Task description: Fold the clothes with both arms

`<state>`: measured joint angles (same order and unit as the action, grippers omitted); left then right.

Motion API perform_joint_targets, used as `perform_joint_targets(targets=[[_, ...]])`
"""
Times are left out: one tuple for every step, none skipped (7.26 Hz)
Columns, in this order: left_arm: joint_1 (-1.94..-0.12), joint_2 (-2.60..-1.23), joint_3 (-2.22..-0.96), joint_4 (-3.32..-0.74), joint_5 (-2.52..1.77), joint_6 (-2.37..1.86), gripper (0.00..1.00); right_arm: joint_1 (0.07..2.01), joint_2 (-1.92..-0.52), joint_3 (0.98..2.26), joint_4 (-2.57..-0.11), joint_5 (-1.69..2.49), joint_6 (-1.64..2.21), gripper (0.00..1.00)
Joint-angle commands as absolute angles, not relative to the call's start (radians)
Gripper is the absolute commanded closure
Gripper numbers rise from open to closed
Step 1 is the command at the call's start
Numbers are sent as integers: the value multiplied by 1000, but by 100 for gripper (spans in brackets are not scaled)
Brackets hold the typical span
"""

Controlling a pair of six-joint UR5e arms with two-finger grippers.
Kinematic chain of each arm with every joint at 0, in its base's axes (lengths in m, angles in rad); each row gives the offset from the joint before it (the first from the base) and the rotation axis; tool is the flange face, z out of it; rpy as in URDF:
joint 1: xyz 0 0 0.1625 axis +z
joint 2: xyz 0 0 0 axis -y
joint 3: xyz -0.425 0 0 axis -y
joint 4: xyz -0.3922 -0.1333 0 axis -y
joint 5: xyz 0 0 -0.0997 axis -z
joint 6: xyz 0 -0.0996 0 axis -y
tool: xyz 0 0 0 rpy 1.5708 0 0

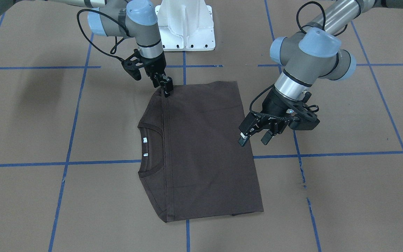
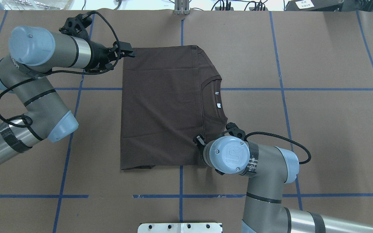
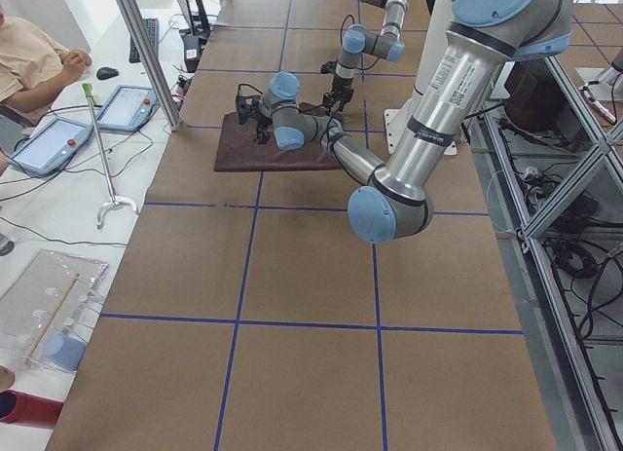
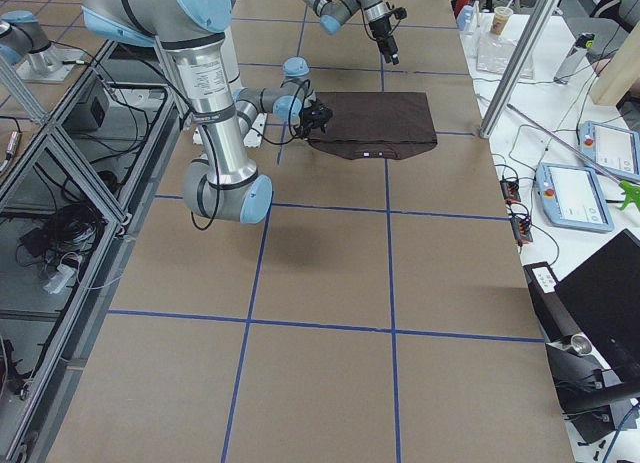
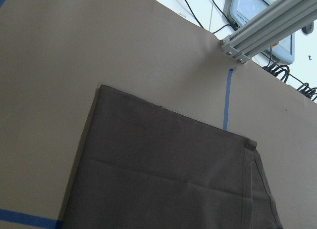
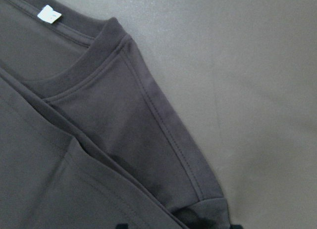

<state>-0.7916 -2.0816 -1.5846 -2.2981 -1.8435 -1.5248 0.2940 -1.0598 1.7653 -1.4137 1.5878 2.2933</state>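
The dark brown-grey T-shirt (image 1: 205,147) lies flat on the brown table, folded into a rectangle, with the collar (image 1: 150,129) and white neck tags (image 1: 145,140) showing; it also shows in the overhead view (image 2: 160,106). My left gripper (image 1: 254,139) is open and empty, raised above the shirt's left edge; its wrist view looks down on the shirt's far corner (image 5: 163,179). My right gripper (image 1: 166,90) is low at the shirt's near right shoulder corner (image 6: 198,209). Its dark fingertips (image 6: 119,226) stand apart at the wrist view's bottom edge, either side of that corner.
The white pedestal base (image 1: 185,24) stands at the robot's side of the table. Blue tape lines (image 2: 280,89) grid the brown paper. Beyond the far edge are an aluminium post (image 3: 146,52), tablets (image 3: 44,144) and a seated person (image 3: 29,61).
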Motion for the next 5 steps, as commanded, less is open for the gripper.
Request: perform_joint_targets(targets=[[-792, -2082, -1585, -2298, -1842, -1526, 0, 293, -1055, 1752, -1423, 1585, 2301, 25], [-793, -2082, -1585, -2298, -1842, -1526, 0, 293, -1060, 1753, -1425, 1586, 2299, 25], [-793, -2082, -1585, -2298, -1842, -1526, 0, 293, -1063, 1755, -1427, 1588, 2301, 25], [-793, -2082, -1585, -2298, -1842, -1526, 0, 293, -1065, 1755, -1427, 1588, 2301, 25], [-793, -2082, -1585, -2298, -1842, -1526, 0, 287, -1063, 1753, -1427, 1588, 2301, 25]])
